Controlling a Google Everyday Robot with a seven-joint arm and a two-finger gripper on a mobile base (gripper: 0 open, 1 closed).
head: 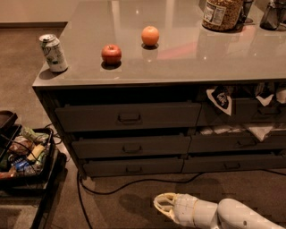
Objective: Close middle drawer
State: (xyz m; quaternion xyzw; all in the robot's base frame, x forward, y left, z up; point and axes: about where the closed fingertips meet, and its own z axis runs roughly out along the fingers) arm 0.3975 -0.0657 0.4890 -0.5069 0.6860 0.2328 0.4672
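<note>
The middle drawer point(131, 146) is the dark grey front with a small rectangular pull handle point(132, 149), in the left column of the counter's cabinet. It sits between a taller top drawer point(128, 116) and a slimmer bottom drawer point(132, 167). Its front stands a little out, with a dark gap above it. My gripper point(163, 206), cream-coloured at the end of a white arm, hovers low over the floor. It is in front of the cabinet, below and to the right of the middle drawer, and apart from it.
On the grey countertop point(178, 53) stand a soda can point(53, 53), a red apple point(111, 54), an orange point(150, 36) and a jar point(222, 13). The right-hand drawers point(241, 116) hold cloths and bags. A black cable point(134, 183) runs along the floor. A black bin of snacks point(24, 154) stands at the left.
</note>
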